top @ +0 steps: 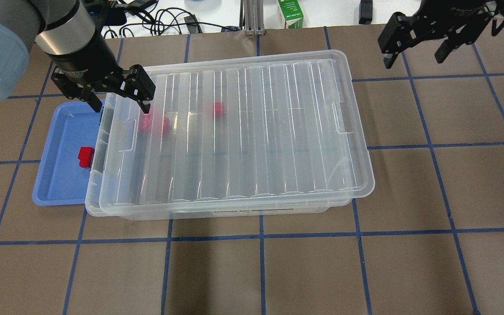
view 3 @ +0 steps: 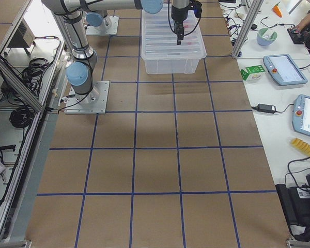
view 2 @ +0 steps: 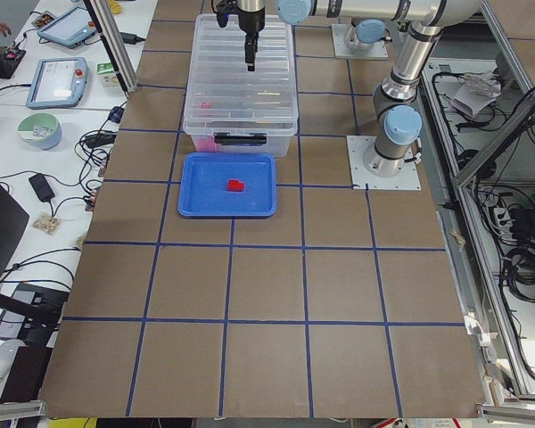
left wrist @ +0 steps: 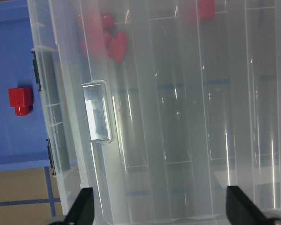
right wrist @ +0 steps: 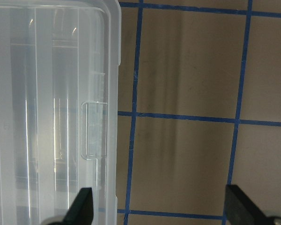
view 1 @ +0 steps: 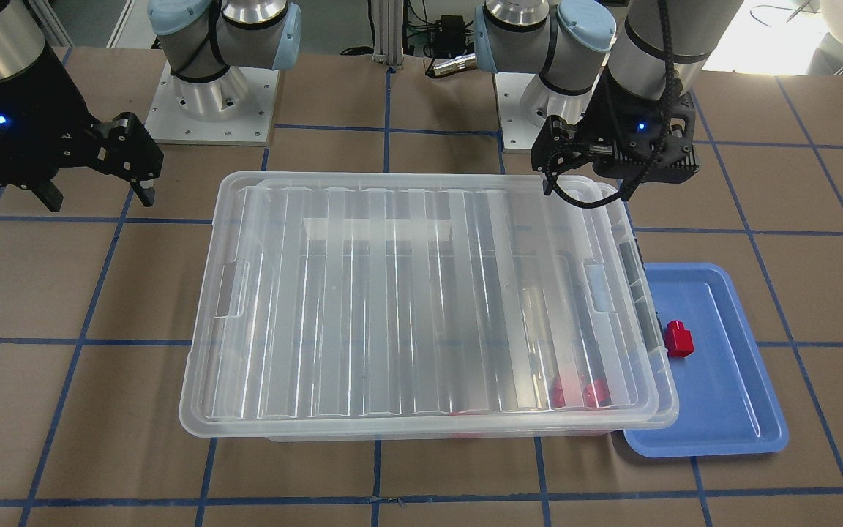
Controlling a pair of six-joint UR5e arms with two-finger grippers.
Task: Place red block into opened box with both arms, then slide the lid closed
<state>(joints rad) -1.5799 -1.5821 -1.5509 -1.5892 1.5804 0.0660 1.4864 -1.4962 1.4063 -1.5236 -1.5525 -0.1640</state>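
Note:
One red block (top: pixel 86 156) (view 1: pixel 680 339) (left wrist: pixel 20 99) lies on a blue tray (top: pixel 59 183) against the box's left end. The clear box (top: pixel 93 175) (view 1: pixel 639 282) holds other red blocks (top: pixel 155 124) (left wrist: pixel 114 40). The ribbed lid (top: pixel 243 131) (view 1: pixel 407 307) (right wrist: pixel 47 93) rests on it, shifted to my right, so a narrow strip by the tray stays uncovered. My left gripper (top: pixel 120 105) (view 1: pixel 586 192) (left wrist: pixel 159 211) hangs open and empty over the lid's far left corner. Beyond the box's far right corner, my right gripper (top: pixel 413 61) (view 1: pixel 99 197) is open and empty above the table.
A green carton (top: pixel 290 13) and cables lie past the table's far edge. Both arm bases (view 1: pixel 213 95) stand on the robot's side of the box. The brown table (top: pixel 431 197) carries a blue tape grid. Tablets and a bowl sit on side benches (view 2: pixel 62 85).

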